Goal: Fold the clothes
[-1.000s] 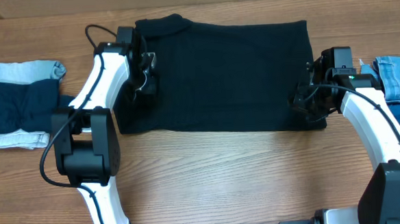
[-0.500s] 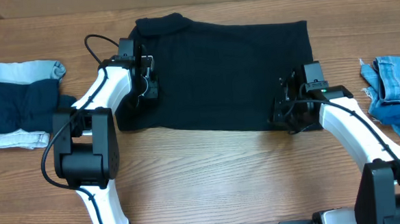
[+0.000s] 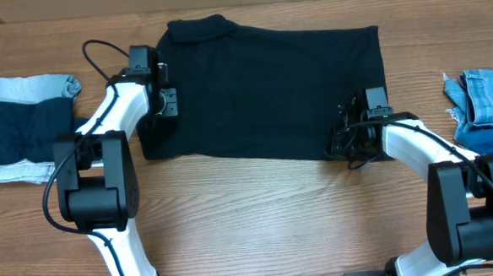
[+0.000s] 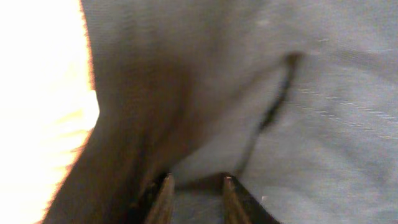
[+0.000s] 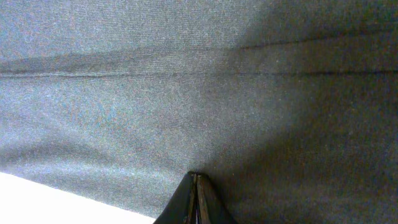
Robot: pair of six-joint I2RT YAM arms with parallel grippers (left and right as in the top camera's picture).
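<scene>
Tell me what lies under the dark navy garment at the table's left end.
Light-blue denim pokes out past the far and near edges of the navy garment; whether that is one piece stays hidden.

black garment (image 3: 269,86) flat | left end effector (image 3: 168,105) at left edge (right end effector (image 3: 349,141) bottom-right)

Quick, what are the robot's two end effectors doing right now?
Left end effector: open, over the black garment.
Right end effector: shut, tips on the black garment; a pinch cannot be told.
</scene>
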